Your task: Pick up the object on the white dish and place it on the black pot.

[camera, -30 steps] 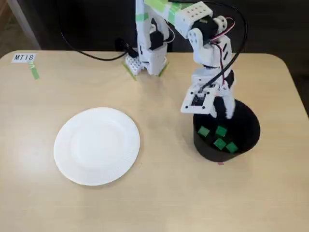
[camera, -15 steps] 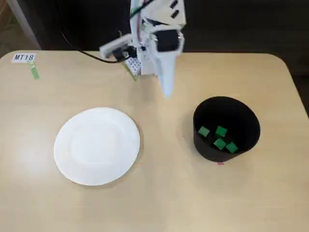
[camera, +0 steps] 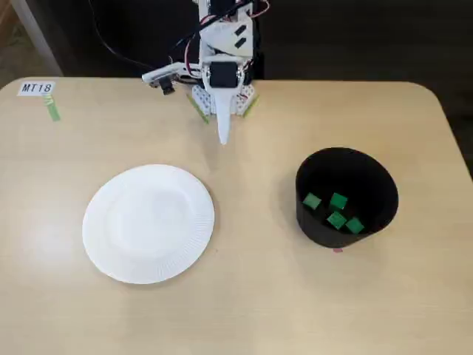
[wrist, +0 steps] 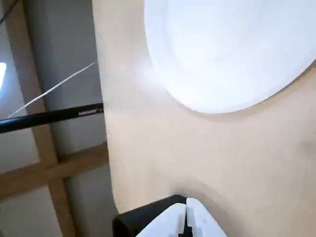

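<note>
The white dish (camera: 148, 223) lies flat at the left of the table, with nothing on it. The black pot (camera: 313, 224) stands at the right and holds several tiny green cubes (camera: 338, 200) on its floor; they look alike, so I cannot tell which is the task's object. My gripper (camera: 223, 137) hangs folded at the arm's base by the far edge, well away from both, pointing down at the table with its jaws together and empty. In the wrist view the shut white fingertips (wrist: 186, 210) sit at the bottom and the dish (wrist: 232, 49) fills the top right.
A label reading MT18 with a green tape strip (camera: 52, 111) sits at the far left corner. The arm's base (camera: 222, 100) and cables stand at the far edge. The wrist view shows the table's edge (wrist: 101, 123) and a black cable (wrist: 49, 117) beyond it.
</note>
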Tool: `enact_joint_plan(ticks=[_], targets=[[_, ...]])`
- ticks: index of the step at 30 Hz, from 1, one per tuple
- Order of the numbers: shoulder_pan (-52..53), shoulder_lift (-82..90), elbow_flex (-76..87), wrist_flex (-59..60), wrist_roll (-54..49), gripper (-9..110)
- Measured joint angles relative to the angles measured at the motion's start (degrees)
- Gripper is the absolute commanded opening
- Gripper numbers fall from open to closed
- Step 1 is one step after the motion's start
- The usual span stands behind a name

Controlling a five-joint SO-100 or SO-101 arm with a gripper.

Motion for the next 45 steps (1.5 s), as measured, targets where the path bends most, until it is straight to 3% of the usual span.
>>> enact_joint_plan(ticks=[15,27,45], targets=[[-0.44,0.79,14.77,1.14,-3.43,0],[0.53,0.70,15.03,0.70,-3.25,4],[0.53,0.70,15.12,-0.53,-3.25,0]])
